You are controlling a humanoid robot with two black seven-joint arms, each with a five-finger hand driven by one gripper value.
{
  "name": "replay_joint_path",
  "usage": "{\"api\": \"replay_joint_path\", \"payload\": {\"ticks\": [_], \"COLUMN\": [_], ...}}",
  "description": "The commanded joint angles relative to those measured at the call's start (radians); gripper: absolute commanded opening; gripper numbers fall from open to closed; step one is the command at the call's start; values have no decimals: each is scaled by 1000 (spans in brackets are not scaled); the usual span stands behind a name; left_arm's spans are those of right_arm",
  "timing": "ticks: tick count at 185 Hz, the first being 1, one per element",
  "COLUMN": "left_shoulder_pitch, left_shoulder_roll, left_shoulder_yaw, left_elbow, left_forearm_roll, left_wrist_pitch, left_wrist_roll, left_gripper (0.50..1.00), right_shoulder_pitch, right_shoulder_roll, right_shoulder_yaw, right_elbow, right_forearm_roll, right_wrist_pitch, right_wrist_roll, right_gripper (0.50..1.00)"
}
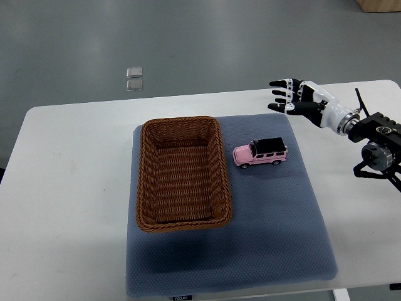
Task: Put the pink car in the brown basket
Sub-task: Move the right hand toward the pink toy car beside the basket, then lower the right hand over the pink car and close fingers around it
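A pink toy car (260, 153) with a black roof stands on the blue-grey mat (269, 219), just right of the brown wicker basket (145, 169). The basket is empty and lies on the left half of the mat. My right hand (287, 95) comes in from the right edge and hovers above the mat's far right corner, behind and to the right of the car. Its fingers are spread and hold nothing. The left arm does not show.
The mat lies on a white table (69, 188). Two small clear squares (134, 78) lie on the grey floor beyond the table's far edge. A wooden box corner (382, 5) shows at the top right.
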Motion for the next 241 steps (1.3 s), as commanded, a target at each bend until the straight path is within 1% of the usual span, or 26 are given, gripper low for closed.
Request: {"api": "replay_joint_path", "payload": {"ticks": [1,23,40,68,110,119,134,163,213,241], "left_shoulder_pitch": [0,0,0,0,0,0,0,0,2,2], "left_shoulder_roll": [0,0,0,0,0,0,0,0,0,0], "left_shoulder_yaw": [0,0,-1,-3,-3,-3,-4,-4,-4,-4], "left_elbow": [0,0,0,0,1,1,0,0,1,1], "left_forearm_roll": [0,0,0,0,0,0,0,0,0,0], "left_wrist_pitch": [0,0,0,0,0,0,0,0,0,0], "left_wrist_roll": [0,0,0,0,0,0,0,0,0,0], "left_gripper": [1000,1000,1000,1000,1000,1000,1000,1000,1000,1000], "right_shoulder_pitch": [6,9,15,50,89,90,93,98,98,96], "right_shoulder_roll": [0,0,6,6,6,9,27,28,28,28], "right_shoulder_yaw": [-10,-15,-39,-137,-220,-229,-239,-268,-282,-295], "right_elbow": [0,0,0,-1,-1,-1,-1,-1,0,0], "right_forearm_roll": [-29,-120,-236,-393,-485,-498,-521,-563,-650,-673], "right_wrist_pitch": [5,16,43,34,31,24,-19,-85,-84,-93], "right_wrist_roll": [6,12,36,79,98,101,101,102,138,138], "right_gripper": [913,913,913,913,913,911,911,911,911,911]}}
